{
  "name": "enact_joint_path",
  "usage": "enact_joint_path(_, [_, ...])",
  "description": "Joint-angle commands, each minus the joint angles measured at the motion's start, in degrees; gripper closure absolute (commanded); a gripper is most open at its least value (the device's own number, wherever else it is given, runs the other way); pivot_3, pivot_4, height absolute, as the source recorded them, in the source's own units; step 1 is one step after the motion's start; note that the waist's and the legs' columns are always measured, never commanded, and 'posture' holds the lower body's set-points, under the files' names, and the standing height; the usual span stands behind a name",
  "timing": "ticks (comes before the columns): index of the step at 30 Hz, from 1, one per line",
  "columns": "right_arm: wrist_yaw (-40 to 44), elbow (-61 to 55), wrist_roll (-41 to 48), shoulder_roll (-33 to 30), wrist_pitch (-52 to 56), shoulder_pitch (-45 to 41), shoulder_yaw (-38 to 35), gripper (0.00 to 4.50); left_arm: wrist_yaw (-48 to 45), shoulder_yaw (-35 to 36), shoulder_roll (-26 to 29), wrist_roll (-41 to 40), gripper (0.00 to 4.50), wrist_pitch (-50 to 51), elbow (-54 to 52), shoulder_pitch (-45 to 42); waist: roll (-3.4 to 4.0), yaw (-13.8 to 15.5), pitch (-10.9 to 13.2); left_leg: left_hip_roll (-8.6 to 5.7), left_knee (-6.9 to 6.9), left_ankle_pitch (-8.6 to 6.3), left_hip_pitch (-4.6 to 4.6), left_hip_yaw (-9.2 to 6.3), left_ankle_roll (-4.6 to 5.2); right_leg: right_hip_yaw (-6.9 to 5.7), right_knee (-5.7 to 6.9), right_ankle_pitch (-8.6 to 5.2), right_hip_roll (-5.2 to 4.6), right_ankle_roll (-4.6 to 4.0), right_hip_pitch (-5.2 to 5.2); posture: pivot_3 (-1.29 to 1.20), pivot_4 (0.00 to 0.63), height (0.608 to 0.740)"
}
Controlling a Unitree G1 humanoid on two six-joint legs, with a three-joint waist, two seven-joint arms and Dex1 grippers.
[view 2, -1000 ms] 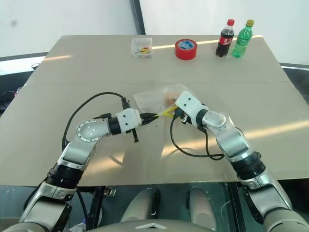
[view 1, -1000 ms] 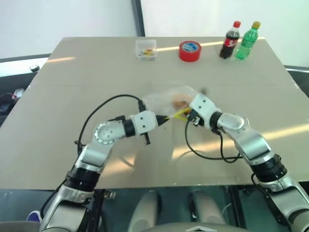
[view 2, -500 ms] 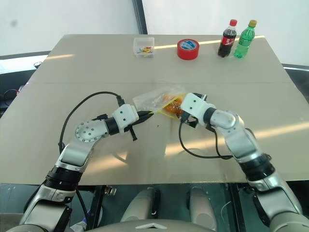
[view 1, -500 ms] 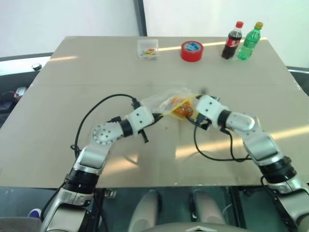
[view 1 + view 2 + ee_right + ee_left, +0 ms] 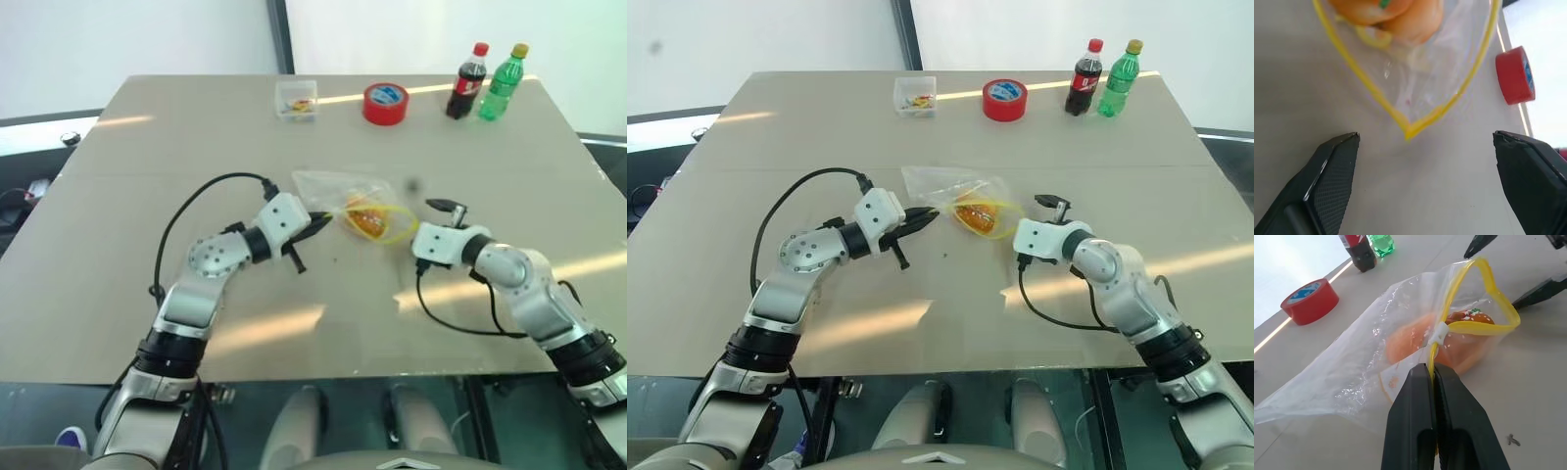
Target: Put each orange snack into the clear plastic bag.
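Since the earlier frames the right gripper [image 5: 443, 211] has drawn back from the mouth of the clear plastic bag [image 5: 338, 189], moving toward the right of the frame, and its fingers now stand wide apart with nothing between them. The orange snacks [image 5: 366, 217], which were hidden behind that gripper a second ago, now lie inside the bag near its mouth, just right of the frame's centre.

The left gripper [image 5: 927, 214] has its fingers pressed together on the yellow strip [image 5: 1436, 345] of the bag's mouth, holding one edge up so the mouth forms an open loop. In the left wrist view the snacks show as orange shapes behind the film, one with red, green and pale markings on top. In the right wrist view the far end of the yellow loop rests on the bench [image 5: 147, 176], just in front of the right gripper's spread fingers [image 5: 1332, 178].

Along the upper edge of the bench stand a small clear box [image 5: 297, 99], a red tape roll [image 5: 385, 103], a dark cola bottle [image 5: 467, 81] and a green bottle [image 5: 504, 82], all well apart from the bag.
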Motion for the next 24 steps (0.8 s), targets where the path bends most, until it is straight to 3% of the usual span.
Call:
enact_joint_path(1, [-2.3,2.0,-1.8,2.1,-3.4,-1.9,-0.4,0.59,-0.2,1.3,0.1,-1.0,4.50,-0.3,-0.6,-1.4,0.00,0.1,0.0,0.01,0.00,0.00,0.00,-0.01,0.00,0.00,0.00,0.00,0.00,0.00,0.00,0.00,0.150,0.740])
enact_joint_path(9, [-2.8,2.7,-1.1,5.3,-4.7,-2.4,-3.2,4.47,0.3,1.8,0.3,-1.6,4.50,0.4,-0.8,-1.4,0.00,0.1,0.0,0.00,0.00,0.01,-0.02,-0.03,-0.01,-0.01,0.00,0.00,-0.01,0.00,0.00,0.00,0.150,0.740])
enact_joint_path(19, [-2.2,3.5,-0.3,1.4,-2.3,-6.9,-10.5,4.47,0.1,3.4,-0.1,-4.2,4.50,1.5,-0.2,-4.1,0.00,0.1,0.0,-0.01,0.00,0.00,-0.02,-0.02,0.00,-0.01,0.00,0.00,-0.01,0.00,0.00,0.00,0.150,0.740])
enact_joint_path(24, [-4.4,13.0,-1.7,-3.9,-4.4,-16.2,-12.2,4.47,0.5,4.3,-1.0,-4.5,4.50,-0.5,10.5,-14.9,-0.01,0.2,0.0,-0.08,0.07,0.00,-0.02,-0.03,0.00,-0.05,0.04,0.00,0.00,0.00,0.01,0.00,0.150,0.740])
